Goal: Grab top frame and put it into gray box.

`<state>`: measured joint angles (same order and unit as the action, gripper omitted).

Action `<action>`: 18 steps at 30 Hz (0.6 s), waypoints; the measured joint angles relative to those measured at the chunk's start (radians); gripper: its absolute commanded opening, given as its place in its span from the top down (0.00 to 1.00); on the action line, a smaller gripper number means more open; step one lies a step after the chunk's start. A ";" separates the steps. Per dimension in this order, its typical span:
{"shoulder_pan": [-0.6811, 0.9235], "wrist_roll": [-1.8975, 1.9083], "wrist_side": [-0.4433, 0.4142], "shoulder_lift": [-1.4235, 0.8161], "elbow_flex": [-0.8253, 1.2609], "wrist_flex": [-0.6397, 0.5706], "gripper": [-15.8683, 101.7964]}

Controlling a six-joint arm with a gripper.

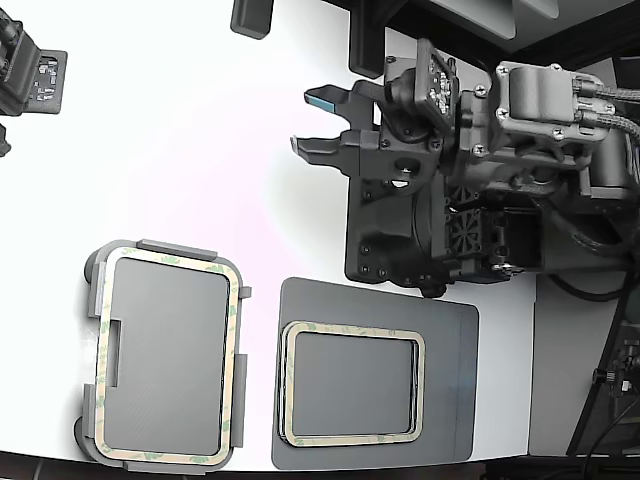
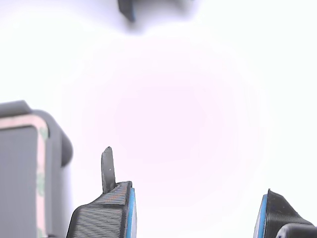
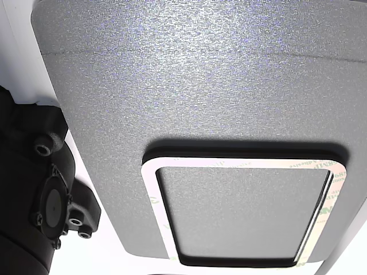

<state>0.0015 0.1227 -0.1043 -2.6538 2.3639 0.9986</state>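
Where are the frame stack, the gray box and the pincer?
Frame stack (image 1: 352, 330): exterior view, top frame's upper strip.
Gray box (image 1: 176, 248): exterior view, raised tab on its upper edge.
Pincer (image 1: 320, 122): exterior view, gap between its open fingertips.

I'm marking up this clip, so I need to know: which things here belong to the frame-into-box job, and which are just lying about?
Part of the job:
- top frame on the stack
- gray box, a frame already lying in it
- gripper, open, empty, over bare table

Just there:
- dark gray mat under the stack
- black device at the exterior view's left edge
- dark object at its top edge
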 measured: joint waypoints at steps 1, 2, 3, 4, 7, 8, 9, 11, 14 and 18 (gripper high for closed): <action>-0.005 0.005 0.003 -0.038 0.040 -0.015 0.02; -0.012 0.005 0.009 -0.077 0.080 -0.028 0.02; -0.023 0.002 0.020 -0.112 0.115 -0.032 0.02; -0.031 0.000 0.028 -0.143 0.147 -0.029 0.02; -0.034 -0.012 0.041 -0.235 0.238 -0.020 0.02; -0.034 -0.011 0.040 -0.258 0.264 -0.021 0.03; -0.034 0.003 0.023 -0.273 0.284 -0.023 0.02; -0.034 0.005 0.012 -0.278 0.296 -0.023 0.02; -0.034 0.000 0.011 -0.278 0.296 -0.025 0.02; -0.034 0.000 0.011 -0.278 0.296 -0.025 0.02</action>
<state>-0.0322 0.1227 -0.0936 -2.9314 2.6599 0.9741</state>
